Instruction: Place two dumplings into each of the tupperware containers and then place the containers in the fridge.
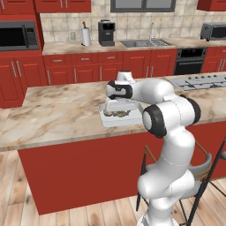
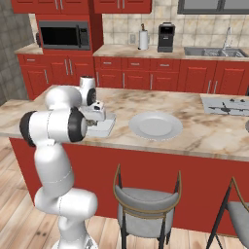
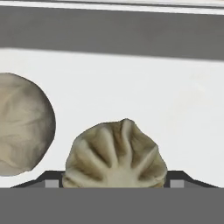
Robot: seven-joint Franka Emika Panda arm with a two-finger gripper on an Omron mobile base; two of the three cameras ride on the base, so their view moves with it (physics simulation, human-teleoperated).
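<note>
Pincer (image 3: 114, 183) down inside a tupperware container (image 1: 115, 120) near the front edge of the table (image 1: 62, 119), jaws apart on either side of a pleated dumpling (image 3: 116, 155), nothing clamped. Second dumpling (image 3: 22, 124) lying just beside it on the same white floor. Judged to be the release of the second piece. Best lifted straight up, jaws kept wide, clear of the rim, without nudging either dumpling. White plate (image 2: 155, 125) further along the table.

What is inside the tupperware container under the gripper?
The container holds two dumplings: one pleated between the open gripper tips, another beside it. The hand covers part of the tray, so more cannot be ruled out.
</note>
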